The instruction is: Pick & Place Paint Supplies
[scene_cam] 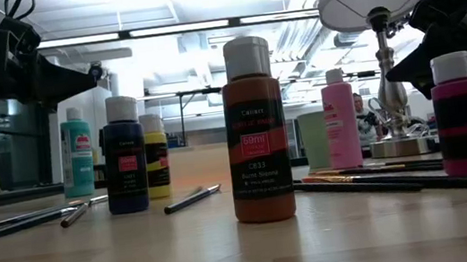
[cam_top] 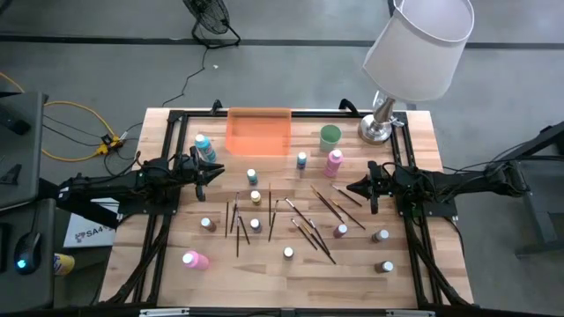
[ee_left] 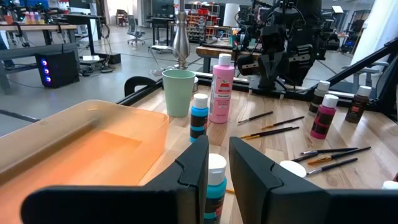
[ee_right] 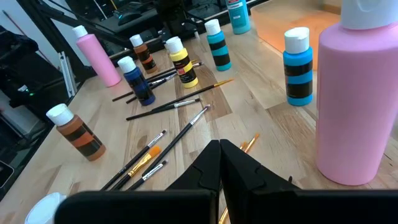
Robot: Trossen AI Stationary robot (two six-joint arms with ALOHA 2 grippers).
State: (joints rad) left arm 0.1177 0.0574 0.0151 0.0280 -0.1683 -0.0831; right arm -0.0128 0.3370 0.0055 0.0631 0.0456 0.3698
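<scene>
Brown paint bottle (scene_cam: 255, 130) upright – brushes (scene_cam: 192, 199) behind.

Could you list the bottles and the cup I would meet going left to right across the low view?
Brown bottle → teal bottle → dark blue bottle → yellow bottle → brown bottle → pale green cup → pink bottle → magenta bottle.

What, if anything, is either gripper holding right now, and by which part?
Nothing is held. The left gripper has its jaws slightly apart with nothing between them, and the right gripper has its jaws shut on nothing.
</scene>
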